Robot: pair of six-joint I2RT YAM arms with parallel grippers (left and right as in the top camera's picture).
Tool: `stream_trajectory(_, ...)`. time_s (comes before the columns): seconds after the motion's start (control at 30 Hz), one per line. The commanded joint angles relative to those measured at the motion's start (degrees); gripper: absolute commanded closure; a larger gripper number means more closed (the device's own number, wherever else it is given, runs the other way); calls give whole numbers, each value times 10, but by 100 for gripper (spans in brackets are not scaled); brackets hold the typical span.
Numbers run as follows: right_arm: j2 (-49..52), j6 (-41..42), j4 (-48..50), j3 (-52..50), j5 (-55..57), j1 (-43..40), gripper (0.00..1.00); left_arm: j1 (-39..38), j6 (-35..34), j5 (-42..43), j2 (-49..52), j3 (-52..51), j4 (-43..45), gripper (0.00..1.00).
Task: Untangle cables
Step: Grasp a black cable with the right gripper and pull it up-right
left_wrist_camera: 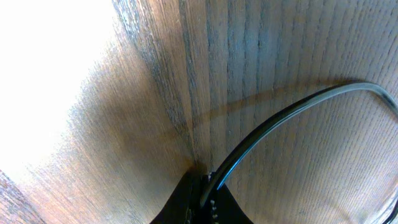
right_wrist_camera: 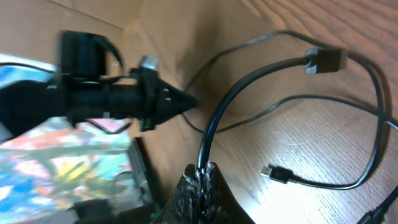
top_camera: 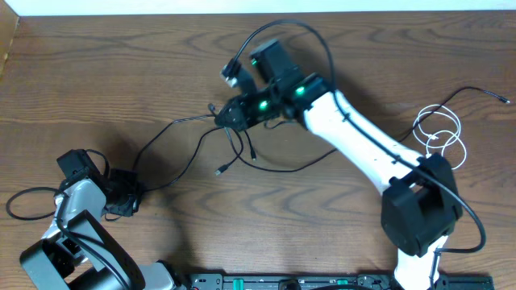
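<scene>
As its wrist view shows, right gripper (right_wrist_camera: 200, 169) pinches a black cable (right_wrist_camera: 230, 93).

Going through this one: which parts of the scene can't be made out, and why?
1. Overhead: where the black cables cross is hidden under the right end effector.
2. Left wrist: table upper left is washed out by glare; the black cable runs off the right edge.
3. Right wrist: dark pointed object and colourful patch are blurred, unidentifiable.
</scene>
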Motion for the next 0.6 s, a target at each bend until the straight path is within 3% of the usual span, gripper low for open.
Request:
stream_trajectory(0.0, 0, -20, -1, 3, -78, -42, 99, -3, -5, -25, 15, -11, -5, 92)
stream_trajectory(0.37, 0, -17, -2, 3, -103, -214, 99, -3, -5, -25, 15, -11, -5, 92)
stream_trajectory(0.57, 0, -19, -82, 3, 43, -309, 99, -3, -5, -25, 15, -11, -5, 92)
